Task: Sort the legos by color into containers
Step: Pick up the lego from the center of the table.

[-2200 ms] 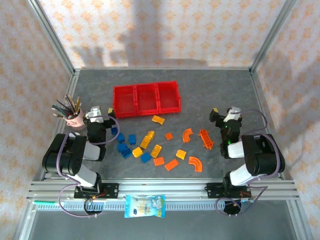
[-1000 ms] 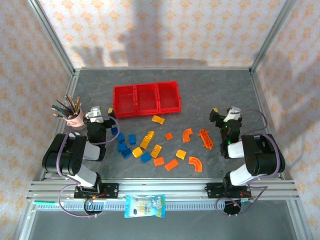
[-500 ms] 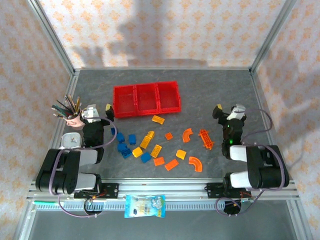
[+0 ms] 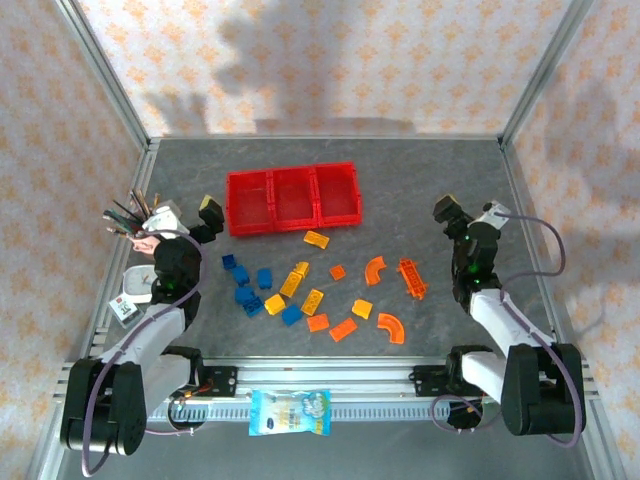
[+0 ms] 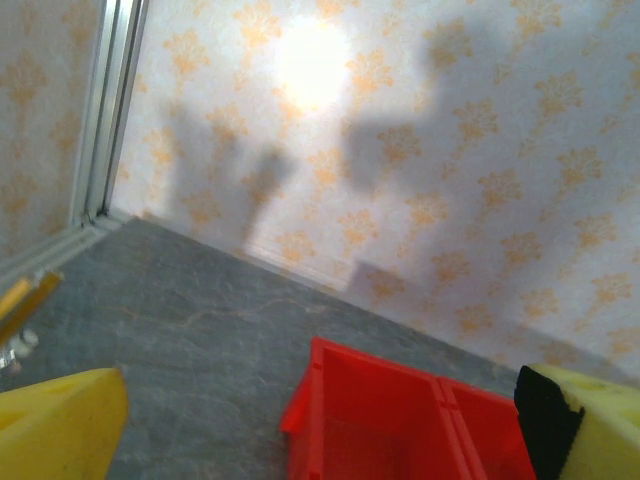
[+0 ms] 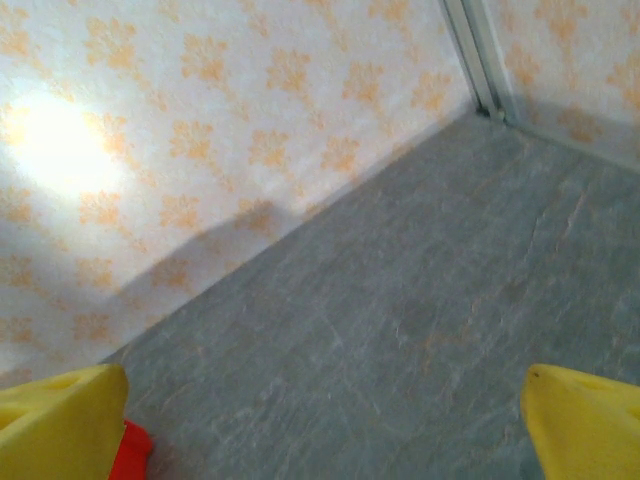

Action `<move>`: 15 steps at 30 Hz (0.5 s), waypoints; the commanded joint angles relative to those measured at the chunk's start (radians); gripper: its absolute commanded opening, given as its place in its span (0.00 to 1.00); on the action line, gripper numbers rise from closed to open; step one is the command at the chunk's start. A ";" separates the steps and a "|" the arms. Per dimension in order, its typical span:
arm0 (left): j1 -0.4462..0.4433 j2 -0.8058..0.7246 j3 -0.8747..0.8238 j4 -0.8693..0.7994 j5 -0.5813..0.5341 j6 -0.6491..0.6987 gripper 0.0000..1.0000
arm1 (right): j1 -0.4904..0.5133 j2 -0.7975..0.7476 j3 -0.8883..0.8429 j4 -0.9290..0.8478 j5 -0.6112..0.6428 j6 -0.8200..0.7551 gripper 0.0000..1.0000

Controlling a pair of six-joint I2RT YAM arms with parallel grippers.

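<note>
Top external view, please: how many loose pieces?

Small plastic lego bricks (image 4: 313,300) on the tabletop. Six are orange, two of them curved arcs. Six are blue by my count, clustered at the left. Five or six are yellow; overlap prevents a firm figure.

Receptacles?

One bright red plastic tray of three square open-top bins (image 4: 293,197) sits beyond the bricks. Every brick lies outside it, with one yellow piece just beside its near wall. One pink pen cup (image 4: 146,240) stands by the left arm. One blue-and-white snack packet (image 4: 289,411) lies on the front rail.

Grippers?

Two. The left gripper (image 4: 188,214) and right gripper (image 4: 470,212) both have their jaws spread wide and hold nothing. The left wrist view confirms this: the yellow fingertips (image 5: 60,430) are far apart, with the tray's corner seen between them.

Surface and enclosure?

Grey stone-patterned table (image 4: 430,180). Pale walls with an orange floral print (image 4: 300,60), carrying shadows. Aluminium frame posts (image 4: 105,70) at the rear corners.
</note>
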 commanded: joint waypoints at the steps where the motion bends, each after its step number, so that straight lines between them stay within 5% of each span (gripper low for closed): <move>1: 0.016 -0.022 -0.009 -0.081 0.012 -0.183 0.99 | -0.004 -0.005 0.029 -0.148 -0.058 0.058 1.00; 10: 0.012 -0.070 0.081 -0.340 0.182 -0.225 0.99 | 0.062 -0.020 0.070 -0.248 -0.142 0.022 1.00; 15: -0.081 -0.126 0.096 -0.465 0.194 -0.225 0.99 | 0.114 -0.026 0.079 -0.285 -0.184 0.013 1.00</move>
